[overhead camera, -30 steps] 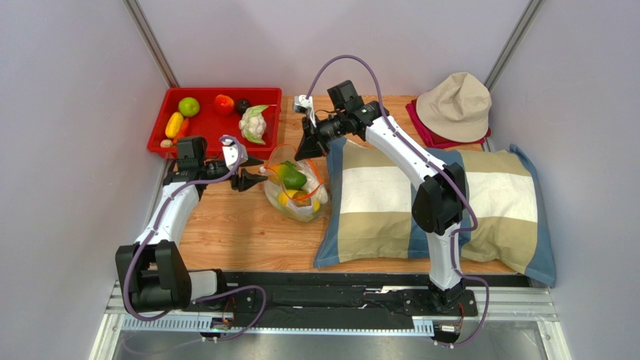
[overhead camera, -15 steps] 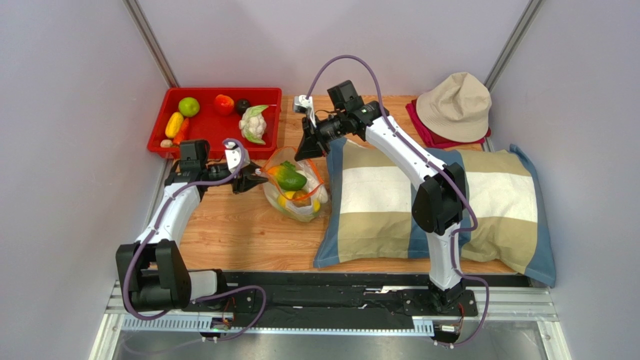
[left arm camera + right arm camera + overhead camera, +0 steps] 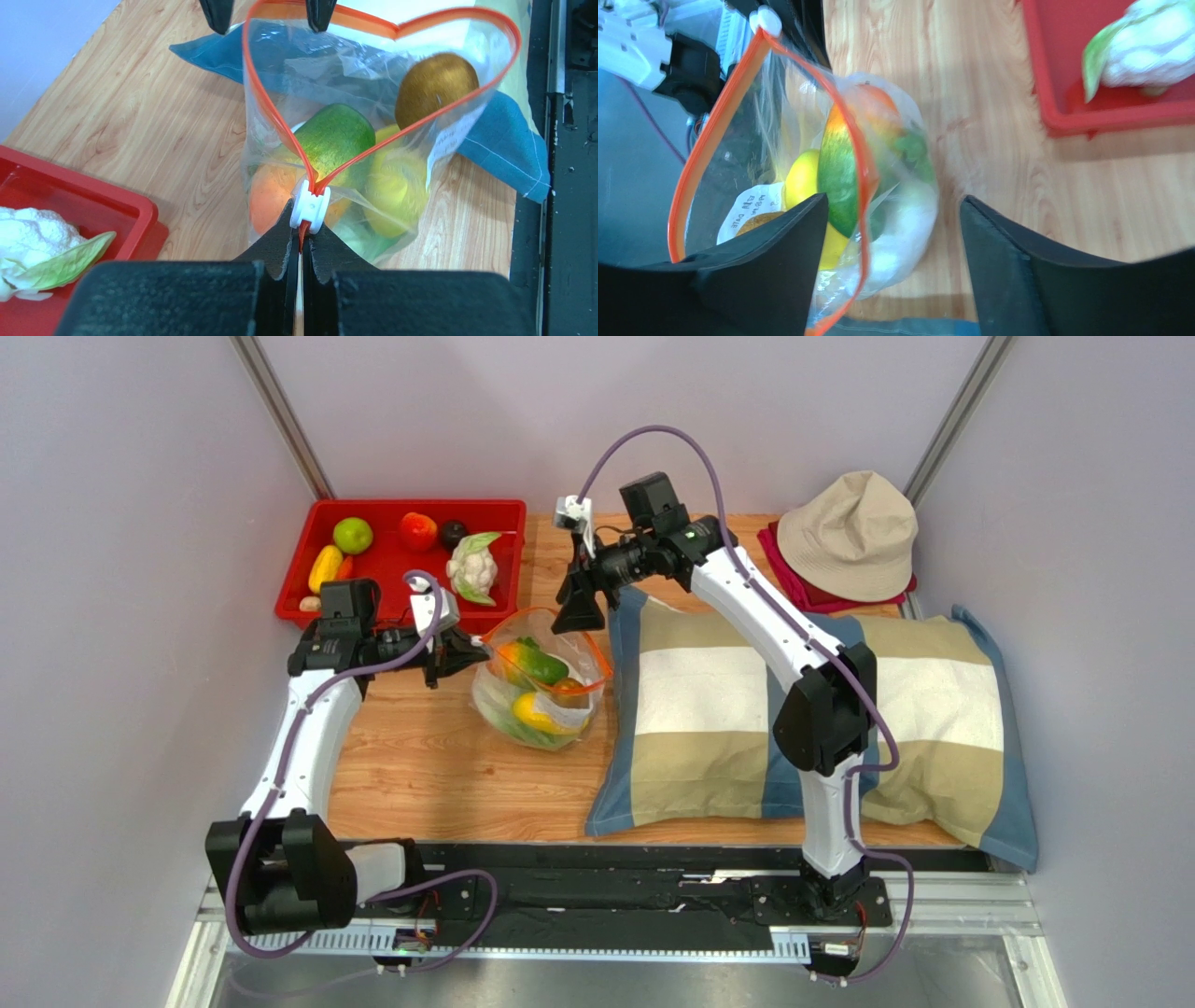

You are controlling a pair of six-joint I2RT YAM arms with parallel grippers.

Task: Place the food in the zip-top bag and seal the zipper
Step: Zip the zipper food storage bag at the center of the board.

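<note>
Left gripper (image 3: pixel 302 241) pinched shut on zipper (image 3: pixel 351 17) end, just behind white slider (image 3: pixel 309 206). Right gripper (image 3: pixel 892 199) jaws apart at opposite rim, gripping nothing. Zip-top bag (image 3: pixel 540 693) hangs from left gripper between both grippers, food (image 3: pixel 330 136) inside, mouth gaping. Zipper axis runs from left gripper toward right; slider likely must travel that way.

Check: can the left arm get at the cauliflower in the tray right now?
Probably not yet: the left gripper is shut on the zipper beside its slider. The cauliflower itself lies uncovered nearby.
</note>
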